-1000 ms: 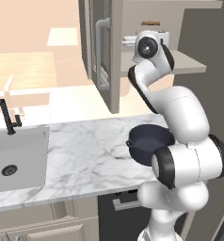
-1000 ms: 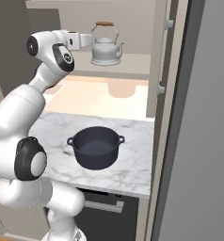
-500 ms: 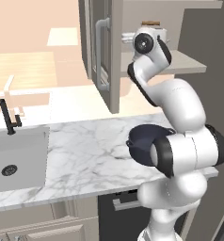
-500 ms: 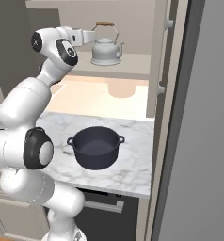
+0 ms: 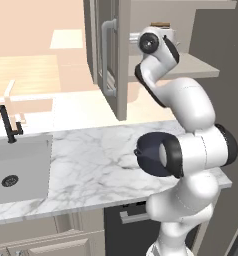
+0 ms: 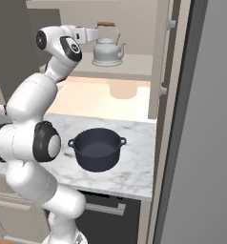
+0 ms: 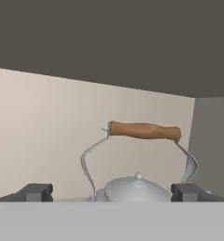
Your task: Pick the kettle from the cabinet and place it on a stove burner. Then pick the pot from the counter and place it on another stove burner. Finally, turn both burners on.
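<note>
Facing end effector (image 7: 111,192): kettle (image 7: 138,162), untouched

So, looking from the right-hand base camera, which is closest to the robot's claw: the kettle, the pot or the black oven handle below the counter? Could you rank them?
Measured from the gripper, whose jaws stand open:
1. The kettle, on the cabinet shelf right in front of the gripper.
2. The pot, down on the marble counter.
3. The oven handle, lower still, under the counter's edge.
</note>
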Controlling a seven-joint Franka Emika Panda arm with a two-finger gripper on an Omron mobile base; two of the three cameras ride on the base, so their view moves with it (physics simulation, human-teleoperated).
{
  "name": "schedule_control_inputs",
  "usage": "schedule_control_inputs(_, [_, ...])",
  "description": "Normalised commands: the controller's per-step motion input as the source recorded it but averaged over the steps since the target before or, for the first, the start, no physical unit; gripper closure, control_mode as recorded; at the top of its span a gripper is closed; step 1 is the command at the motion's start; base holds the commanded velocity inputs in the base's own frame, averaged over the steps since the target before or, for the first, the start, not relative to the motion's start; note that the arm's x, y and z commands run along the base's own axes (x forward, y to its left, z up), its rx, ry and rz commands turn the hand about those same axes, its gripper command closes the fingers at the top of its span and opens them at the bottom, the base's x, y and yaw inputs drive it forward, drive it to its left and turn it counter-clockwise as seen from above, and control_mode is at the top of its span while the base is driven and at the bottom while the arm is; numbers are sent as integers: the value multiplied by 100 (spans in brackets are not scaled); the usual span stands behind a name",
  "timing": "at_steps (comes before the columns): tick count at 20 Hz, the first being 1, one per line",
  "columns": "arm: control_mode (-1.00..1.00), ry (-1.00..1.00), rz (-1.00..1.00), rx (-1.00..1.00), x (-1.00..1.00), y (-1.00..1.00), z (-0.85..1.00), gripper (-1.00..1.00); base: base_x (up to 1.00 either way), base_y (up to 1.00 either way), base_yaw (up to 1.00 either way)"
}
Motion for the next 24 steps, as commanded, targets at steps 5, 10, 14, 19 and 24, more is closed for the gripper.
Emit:
schedule_control_inputs(5, [-100,0,-1,0,24,0,0,-100,0,0,0])
schedule_control_inputs(10, [-100,0,-1,0,22,0,0,-100,0,0,0])
schedule_control_inputs(14, [-100,0,0,0,19,0,0,-100,0,0,0])
schedule_control_inputs(19, [-100,0,0,0,20,0,0,-100,0,0,0])
schedule_control_inputs(24, [-100,0,0,0,21,0,0,-100,0,0,0])
